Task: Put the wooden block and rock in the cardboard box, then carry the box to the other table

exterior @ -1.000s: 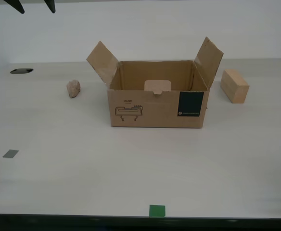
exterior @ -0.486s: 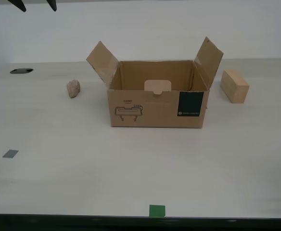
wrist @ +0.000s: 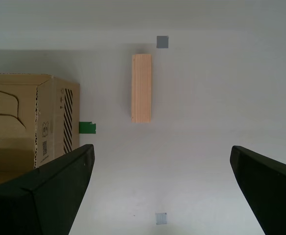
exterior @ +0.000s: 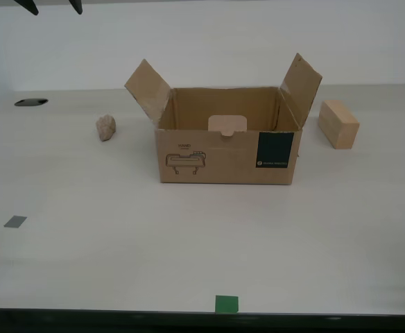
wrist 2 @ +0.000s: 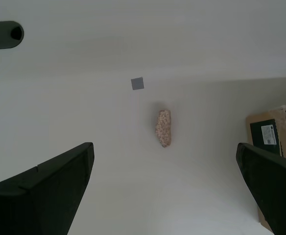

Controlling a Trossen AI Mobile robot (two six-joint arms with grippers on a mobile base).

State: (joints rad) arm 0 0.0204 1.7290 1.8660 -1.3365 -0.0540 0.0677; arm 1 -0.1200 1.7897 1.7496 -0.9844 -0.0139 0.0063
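Smooth off-white tabletop [exterior: 202,243], tape-marked

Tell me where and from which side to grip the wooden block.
Grip the wooden block across its narrow width, at mid-length on its two long faces, coming straight down with my first gripper. It lies flat and clear of the cardboard box, and the open jaws look wide enough.

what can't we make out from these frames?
- Box floor: in the exterior view the front wall hides it, so its contents cannot be told.
- Box in the wrist views: cut off by the frame edge.
- Label text: too small to read.
- Arms: exterior view shows only two dark tips at the top edge.
- Block and rock: undersides hidden.
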